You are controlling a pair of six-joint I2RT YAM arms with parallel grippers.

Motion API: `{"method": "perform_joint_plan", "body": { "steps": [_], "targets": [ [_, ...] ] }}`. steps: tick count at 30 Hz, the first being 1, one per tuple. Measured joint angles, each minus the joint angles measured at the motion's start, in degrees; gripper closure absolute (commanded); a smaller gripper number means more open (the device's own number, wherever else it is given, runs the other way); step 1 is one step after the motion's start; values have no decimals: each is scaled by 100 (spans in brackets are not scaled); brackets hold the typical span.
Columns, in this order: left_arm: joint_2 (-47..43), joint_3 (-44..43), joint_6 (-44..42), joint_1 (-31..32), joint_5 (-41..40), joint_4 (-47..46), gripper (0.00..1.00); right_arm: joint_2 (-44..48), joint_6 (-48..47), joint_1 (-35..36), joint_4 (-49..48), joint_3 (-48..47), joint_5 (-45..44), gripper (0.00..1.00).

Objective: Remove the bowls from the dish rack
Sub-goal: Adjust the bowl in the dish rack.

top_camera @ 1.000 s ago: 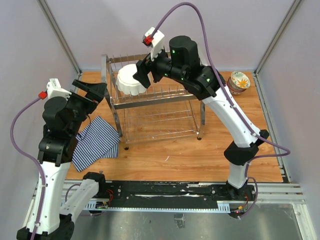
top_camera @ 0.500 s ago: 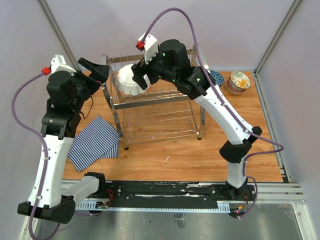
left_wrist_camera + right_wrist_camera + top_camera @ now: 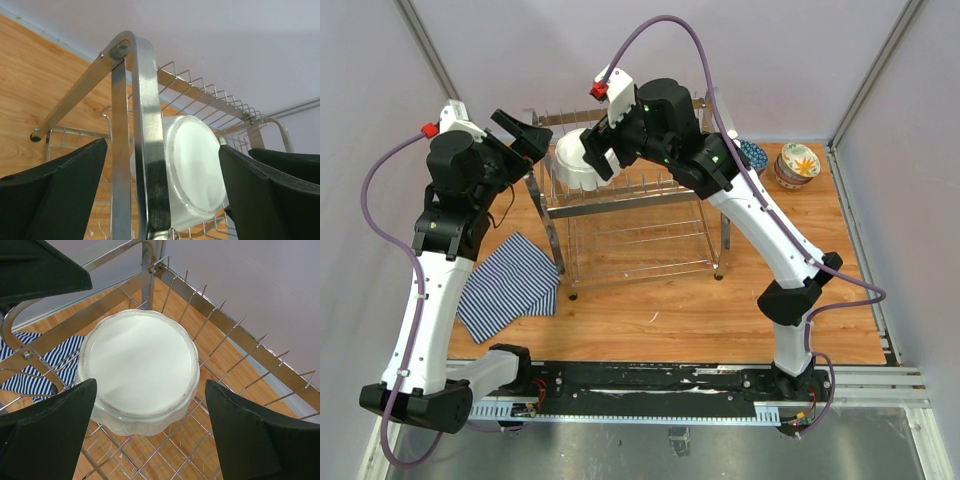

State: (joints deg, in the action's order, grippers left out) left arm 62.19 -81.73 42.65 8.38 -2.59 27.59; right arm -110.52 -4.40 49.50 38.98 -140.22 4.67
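The large white scalloped bowl (image 3: 572, 162) lies upside down on the top tier of the chrome dish rack (image 3: 632, 200), at its left end. My right gripper (image 3: 150, 386) hangs open over it, one finger on each side of the bowl (image 3: 140, 370), with a gap on the right side. My left gripper (image 3: 162, 148) is open just outside the rack's left end, its fingers straddling the loop handle (image 3: 145, 125), with the bowl (image 3: 197, 170) behind the handle. In the top view the left gripper (image 3: 532, 140) sits by the rack's left handle.
A blue-white striped cloth (image 3: 510, 285) lies on the wooden table left of the rack. A floral bowl (image 3: 800, 162) and a blue patterned bowl (image 3: 753, 154) stand at the back right. The left gripper's finger (image 3: 40, 270) shows close to the right one.
The left arm has risen and swung its gripper up to the rack's left handle. The right gripper shifted slightly left over the white bowl and its jaws widened.
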Motion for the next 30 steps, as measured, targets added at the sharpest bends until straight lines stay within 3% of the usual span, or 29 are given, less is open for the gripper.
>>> {"method": "perform_joint_plan", "body": {
  "steps": [30],
  "targets": [
    [-109, 428, 2, 114, 938, -1150, 2, 48, -11, 0, -4, 133, 0, 6]
  ]
}}
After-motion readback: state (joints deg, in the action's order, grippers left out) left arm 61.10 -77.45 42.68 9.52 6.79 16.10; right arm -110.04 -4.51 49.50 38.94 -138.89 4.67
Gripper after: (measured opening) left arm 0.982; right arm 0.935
